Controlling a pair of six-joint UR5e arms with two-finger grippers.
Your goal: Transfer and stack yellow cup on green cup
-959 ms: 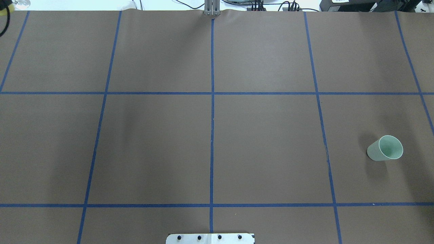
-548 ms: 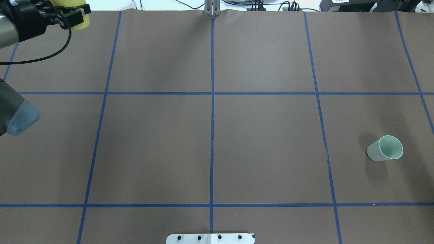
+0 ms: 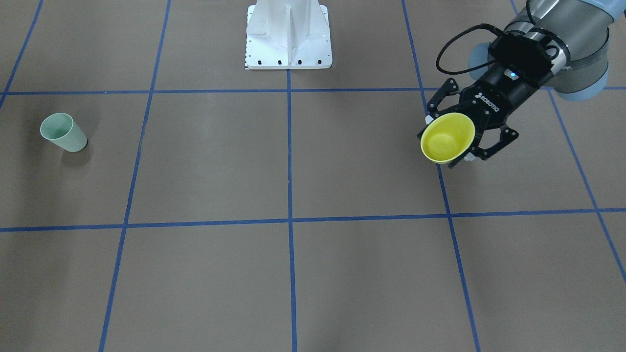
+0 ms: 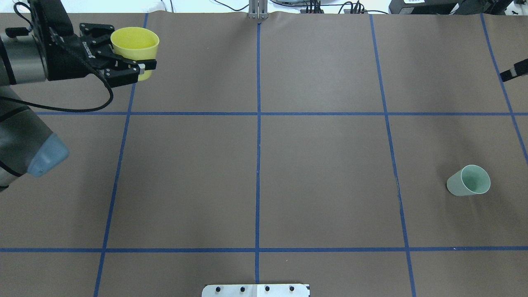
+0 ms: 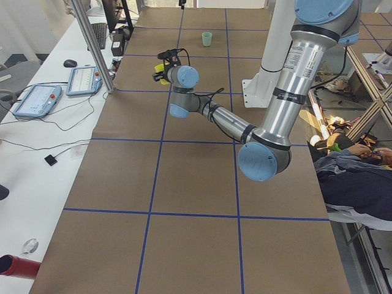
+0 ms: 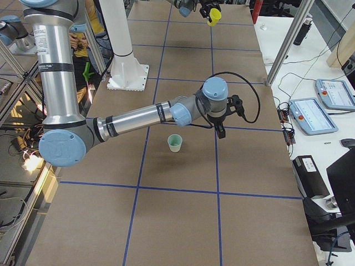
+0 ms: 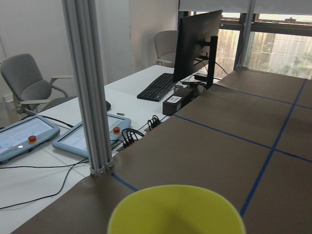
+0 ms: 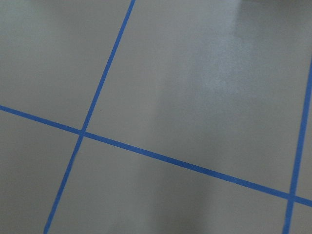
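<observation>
The yellow cup (image 4: 135, 44) is held upright above the table's far left, rim up, in my left gripper (image 4: 136, 51), whose fingers are shut on its sides. It also shows in the front-facing view (image 3: 447, 137), with the left gripper (image 3: 449, 139) around it, and its rim fills the bottom of the left wrist view (image 7: 176, 210). The green cup (image 4: 468, 181) stands upright on the table at the right, also in the front-facing view (image 3: 63, 133). My right gripper (image 6: 222, 130) hangs beyond the green cup (image 6: 175, 143), apart from it. Only its tip (image 4: 513, 71) shows overhead; I cannot tell whether it is open.
The table is brown paper with a blue tape grid. The robot's white base plate (image 3: 288, 34) is at the near middle edge. An aluminium post (image 7: 90, 87), teach pendants, a keyboard and a monitor stand past the far edge.
My left arm has come in from the far left edge, carrying the yellow cup to the right. The tip of my right gripper has appeared at the right edge. The green cup has not moved.
</observation>
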